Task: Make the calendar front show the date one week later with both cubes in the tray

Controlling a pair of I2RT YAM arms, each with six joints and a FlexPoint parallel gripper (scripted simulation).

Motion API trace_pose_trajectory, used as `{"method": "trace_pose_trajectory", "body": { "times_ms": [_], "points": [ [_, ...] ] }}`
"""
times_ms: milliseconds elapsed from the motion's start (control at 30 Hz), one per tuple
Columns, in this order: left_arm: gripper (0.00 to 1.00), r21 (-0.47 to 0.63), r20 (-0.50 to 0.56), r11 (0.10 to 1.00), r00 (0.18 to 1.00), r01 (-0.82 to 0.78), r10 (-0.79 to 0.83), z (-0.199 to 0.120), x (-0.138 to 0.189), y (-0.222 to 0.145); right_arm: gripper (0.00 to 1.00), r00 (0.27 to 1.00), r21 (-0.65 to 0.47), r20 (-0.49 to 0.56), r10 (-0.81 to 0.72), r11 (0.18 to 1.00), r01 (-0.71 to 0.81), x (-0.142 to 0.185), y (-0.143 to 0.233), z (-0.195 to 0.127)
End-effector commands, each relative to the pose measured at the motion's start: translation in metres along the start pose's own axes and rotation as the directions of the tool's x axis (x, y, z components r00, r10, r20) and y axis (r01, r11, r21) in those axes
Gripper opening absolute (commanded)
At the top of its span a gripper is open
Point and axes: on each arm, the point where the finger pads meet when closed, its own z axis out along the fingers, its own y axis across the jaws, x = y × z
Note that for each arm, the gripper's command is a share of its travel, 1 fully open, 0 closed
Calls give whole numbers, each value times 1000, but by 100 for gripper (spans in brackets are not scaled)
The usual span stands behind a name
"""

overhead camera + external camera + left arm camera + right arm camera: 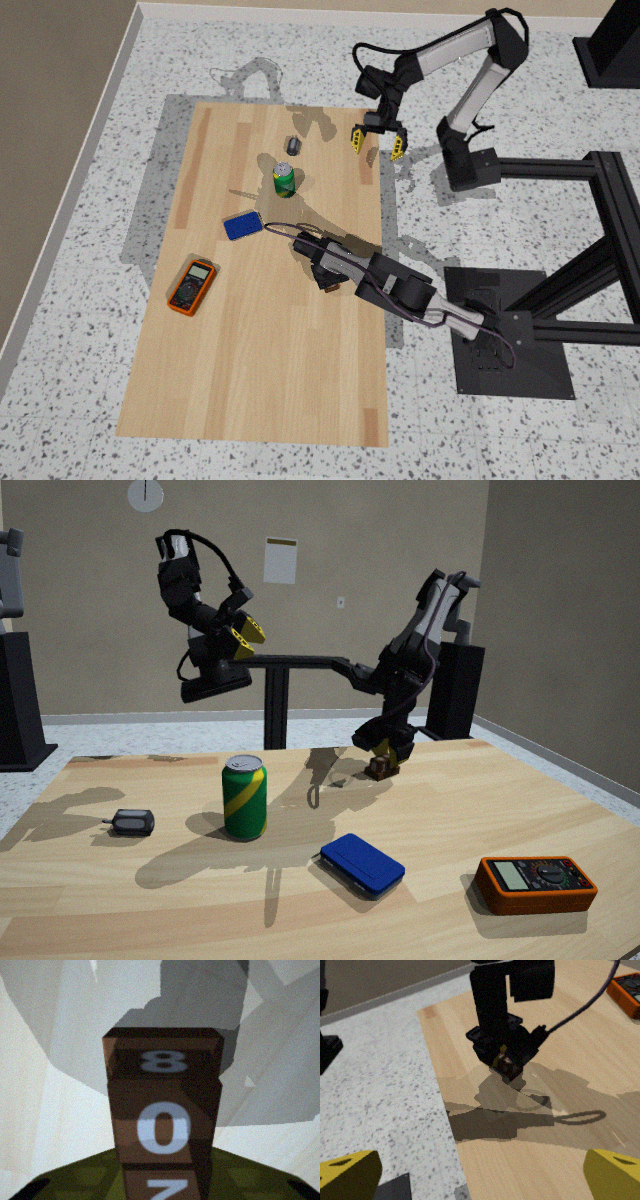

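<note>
1. The calendar (332, 288) (381, 775) (162, 1033) (512, 1077) sits on the desk (258, 372) (439, 810) (50, 1085) (520, 1170), near mid-length of its robot-side edge.
2. The left tool (330, 281) (390, 753) (165, 1154) (498, 1061) appears clamped on the number cubes (378, 762) (162, 1130) (505, 1063); the right tool (377, 147) (253, 642) (482, 1158) is released.
3. The cubes look light, stiff, perhaps slippery; gripping one squarely by opposite faces should suit.
</note>
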Motion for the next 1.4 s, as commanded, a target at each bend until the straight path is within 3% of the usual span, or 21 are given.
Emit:
{"method": "trace_pose_trajectory", "body": {
  "times_ms": [0,133,300,533,867,1167,1367],
  "points": [
    [20,-29,49,999,999,17,-15,-20,-6,8,100,1000,7,12,-19,1000,19,-6,-1,-1],
    [20,-33,48,999,999,15,-14,-30,-7,9,100,1000,7,12,-19,1000,19,-6,-1,-1],
    [20,-41,45,999,999,17,-15,-67,-4,9,100,1000,7,12,-19,1000,19,-6,-1,-1],
    [20,-30,44,999,999,17,-16,-95,25,7,100,999,-14,37,-11,1000,12,-10,-1,3],
    [20,-63,95,996,994,64,-58,-69,51,17,100,997,-115,54,61,992,-54,-9,7,26],
    [20,-44,59,991,991,123,-120,-23,107,12,100,991,-156,24,135,979,-129,-4,4,52],
    [20,-32,42,990,990,139,-137,-13,122,9,100,986,-163,16,164,974,-159,-3,1,62]
  ]
}}
